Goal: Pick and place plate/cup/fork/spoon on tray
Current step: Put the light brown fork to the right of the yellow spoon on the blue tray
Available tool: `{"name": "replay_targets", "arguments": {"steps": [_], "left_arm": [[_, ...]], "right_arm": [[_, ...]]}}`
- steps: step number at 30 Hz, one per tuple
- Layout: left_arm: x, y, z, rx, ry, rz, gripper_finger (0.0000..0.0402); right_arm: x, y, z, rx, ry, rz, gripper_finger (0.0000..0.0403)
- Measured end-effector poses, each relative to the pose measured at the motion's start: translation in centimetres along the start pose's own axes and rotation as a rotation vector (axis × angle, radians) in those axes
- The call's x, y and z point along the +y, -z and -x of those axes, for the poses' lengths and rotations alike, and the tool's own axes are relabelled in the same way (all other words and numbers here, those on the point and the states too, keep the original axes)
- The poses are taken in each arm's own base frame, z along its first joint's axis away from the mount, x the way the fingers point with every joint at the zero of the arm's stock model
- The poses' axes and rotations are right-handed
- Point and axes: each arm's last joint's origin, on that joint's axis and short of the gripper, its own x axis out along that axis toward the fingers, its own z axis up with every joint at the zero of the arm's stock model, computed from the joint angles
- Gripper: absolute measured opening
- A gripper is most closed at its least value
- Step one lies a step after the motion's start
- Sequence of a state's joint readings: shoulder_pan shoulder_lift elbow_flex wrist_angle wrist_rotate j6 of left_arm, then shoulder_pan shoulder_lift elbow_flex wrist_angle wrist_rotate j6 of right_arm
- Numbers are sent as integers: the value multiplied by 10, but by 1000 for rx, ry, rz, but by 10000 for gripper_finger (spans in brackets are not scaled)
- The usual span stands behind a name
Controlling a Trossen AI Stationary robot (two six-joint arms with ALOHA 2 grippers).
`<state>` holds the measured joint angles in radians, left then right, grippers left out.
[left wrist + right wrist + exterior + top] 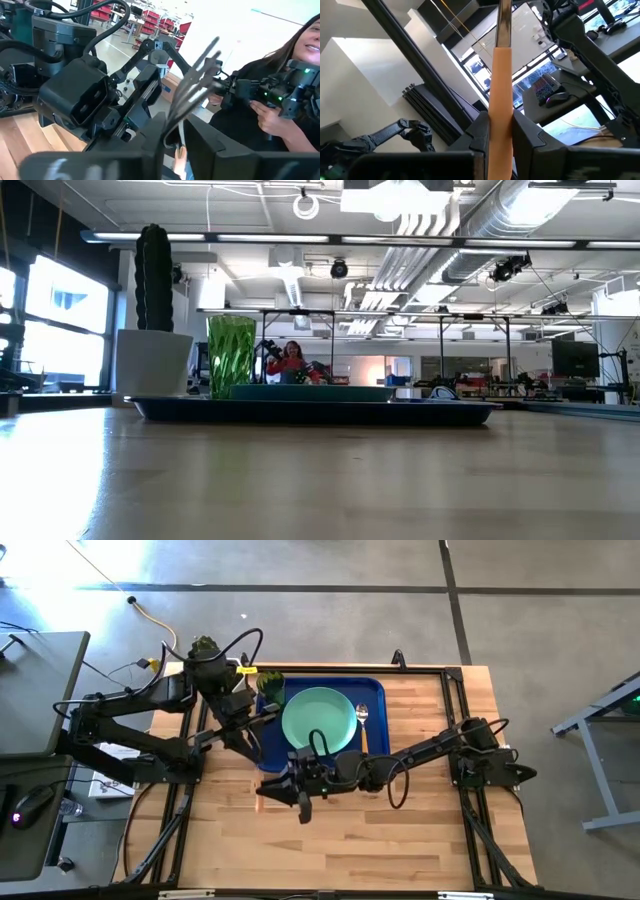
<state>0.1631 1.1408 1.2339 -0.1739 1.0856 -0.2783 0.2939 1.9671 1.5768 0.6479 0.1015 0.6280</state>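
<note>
The dark blue tray (376, 690) holds the mint-green plate (320, 718), the green cup (270, 688) at its far left corner and the spoon (362, 720) right of the plate. My left gripper (179, 137) is over the tray's left edge (262, 740), closing on the fork (200, 65). My right gripper (500, 127) is off the tray's near left corner (282, 790), shut on an orange-handled utensil (500, 95). The utensil's head is out of my right wrist camera's view, so I cannot tell what it is. Neither gripper shows in the low view. My left gripper has the fork between its two fingers at the metal part, near where the orange handle begins. The silver tines (207, 52) point back toward my left wrist camera. The fork is lifted clear of the table. My right gripper pinches the orange handle (500, 117) between its two fingers, which point level toward the table's left. The handle runs on past the fingertips to a silver stem (504, 20). It is lifted clear of the table.
A cactus in a white pot (153, 290) stands beyond the tray's far left corner. A person (280, 100) with hand controls is beyond the table's far side. Bare wood lies at the table's near side (340, 850).
</note>
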Motion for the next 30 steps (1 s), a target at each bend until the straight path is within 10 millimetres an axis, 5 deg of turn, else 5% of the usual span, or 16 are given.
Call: {"name": "replay_targets", "arguments": {"steps": [5, 13, 30], "left_arm": [[-1, 0, 0, 6, 24, -3, 10], [-1, 0, 0, 6, 21, 7, 5], [4, 1, 1, -14, -75, 148, 1]], "right_arm": [[0, 0, 0, 6, -8, 6, 30], [0, 0, 0, 4, -5, 1, 36], [-2, 0, 0, -16, 34, -89, 158]]}}
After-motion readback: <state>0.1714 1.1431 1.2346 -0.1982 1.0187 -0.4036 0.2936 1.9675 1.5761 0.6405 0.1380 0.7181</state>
